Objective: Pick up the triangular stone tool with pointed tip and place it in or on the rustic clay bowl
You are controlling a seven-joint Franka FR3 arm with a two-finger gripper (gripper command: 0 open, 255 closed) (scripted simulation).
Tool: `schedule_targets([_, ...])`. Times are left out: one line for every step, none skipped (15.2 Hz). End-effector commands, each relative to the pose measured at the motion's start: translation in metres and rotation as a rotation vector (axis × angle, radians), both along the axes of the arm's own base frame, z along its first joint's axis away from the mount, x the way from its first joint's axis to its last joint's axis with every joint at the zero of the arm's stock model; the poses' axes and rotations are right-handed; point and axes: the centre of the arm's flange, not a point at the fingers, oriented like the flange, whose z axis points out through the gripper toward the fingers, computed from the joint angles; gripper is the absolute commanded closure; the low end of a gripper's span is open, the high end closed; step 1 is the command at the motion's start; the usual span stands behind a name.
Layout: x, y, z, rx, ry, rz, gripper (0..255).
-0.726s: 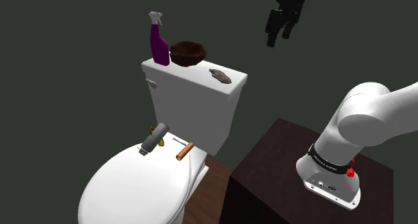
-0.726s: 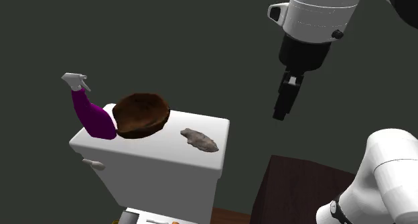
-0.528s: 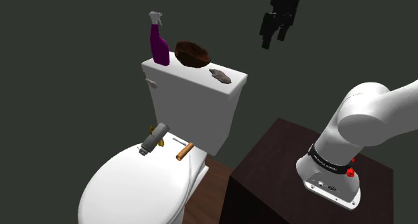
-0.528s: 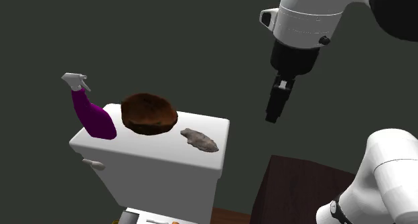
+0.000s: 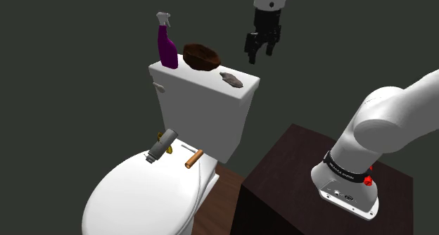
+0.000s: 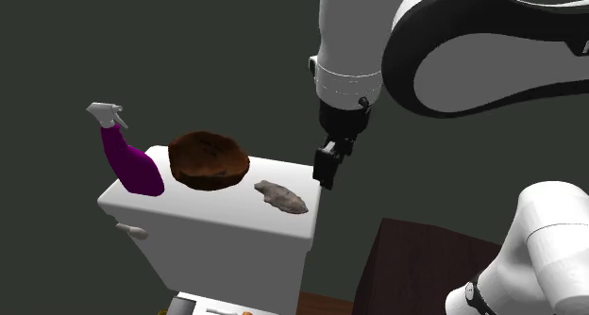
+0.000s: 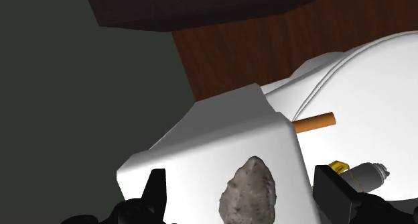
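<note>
We find the gripper (image 5: 258,49) empty, fingers spread, above the stone tool (image 7: 249,191) on the toilet tank lid (image 5: 193,79); tool framed between them, long axis across their closing line.

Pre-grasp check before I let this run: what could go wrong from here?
1. The stone lies flat near a corner of the lid. The open gripper hangs above it, and an off-centre close might nudge it over the edge.
2. The bowl sits close beside the bottle, towards the lid's rear. The placing move could knock either one.
</note>
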Motion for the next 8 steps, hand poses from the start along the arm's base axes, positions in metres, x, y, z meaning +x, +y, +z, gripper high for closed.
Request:
schedule_targets([0.021,0.002,-0.019,-0.001,0.001,-0.012,0])
schedule_targets([0.031,0.003,-0.027,-0.002,0.002,-0.017,0])
schedule_targets([0.042,0.003,-0.036,-0.003,0.004,-0.023,0])
schedule_targets([0.052,0.004,-0.044,-0.003,0.005,-0.029,0])
schedule_targets([0.063,0.005,-0.053,-0.004,0.006,-0.035,0])
schedule_targets([0.073,0.005,-0.061,-0.005,0.007,-0.04,0])
schedule_targets([0.083,0.006,-0.069,-0.005,0.008,-0.046,0])
schedule_targets([0.094,0.006,-0.078,-0.006,0.01,-0.052,0])
